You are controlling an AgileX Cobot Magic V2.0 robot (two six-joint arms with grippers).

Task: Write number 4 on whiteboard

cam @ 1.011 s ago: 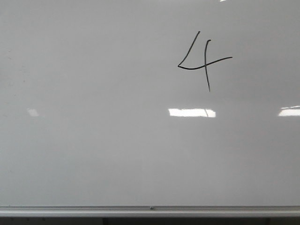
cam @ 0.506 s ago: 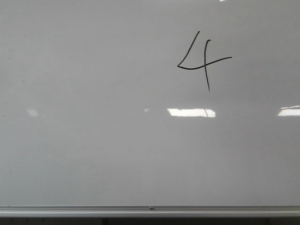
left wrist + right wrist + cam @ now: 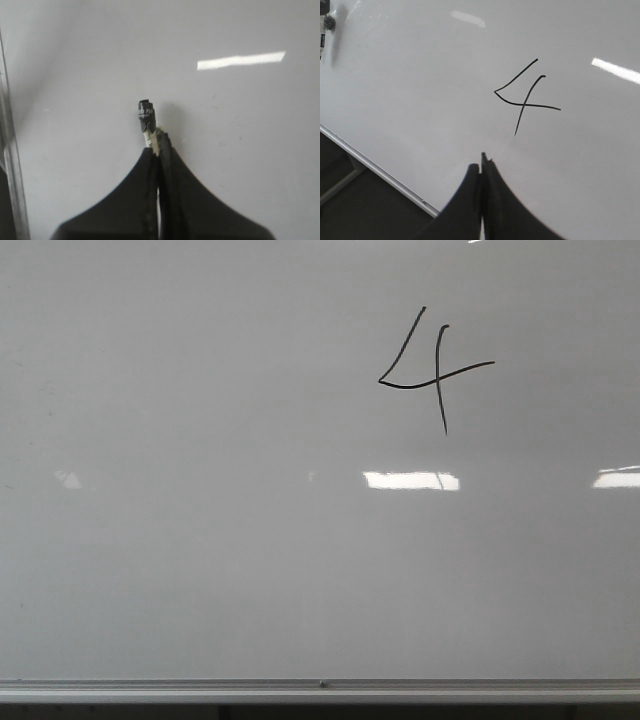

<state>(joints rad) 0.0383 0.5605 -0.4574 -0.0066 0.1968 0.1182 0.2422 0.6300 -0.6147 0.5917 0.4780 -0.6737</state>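
The number 4 (image 3: 437, 368) is drawn in thin black lines high up on the whiteboard (image 3: 200, 570), on the right side of it in the front view. It has a slanted line, a curved bar going across, and a straight line going down that crosses the bar. The top of it is open. The right wrist view shows the number 4 (image 3: 525, 97) too, tilted a bit.

Bright patches of light shine on the board below the number (they are only reflections). A silver rail (image 3: 320, 688) runs along the bottom edge of the board.

The right end effector (image 3: 482, 167) is near the number but apart from it. Its two black fingers are pressed together. A tiny thin bit shows at the tip, too small to tell what it is.

The left end effector (image 3: 157, 150) is squeezed shut, with a marker (image 3: 146, 117) at its fingertips. The marker has a dark end and sticks out past the fingertips toward the board. I cannot tell if it touches the board. The board's metal edge (image 3: 11, 165) shows at the side of that view.

No arm shows in the front view.
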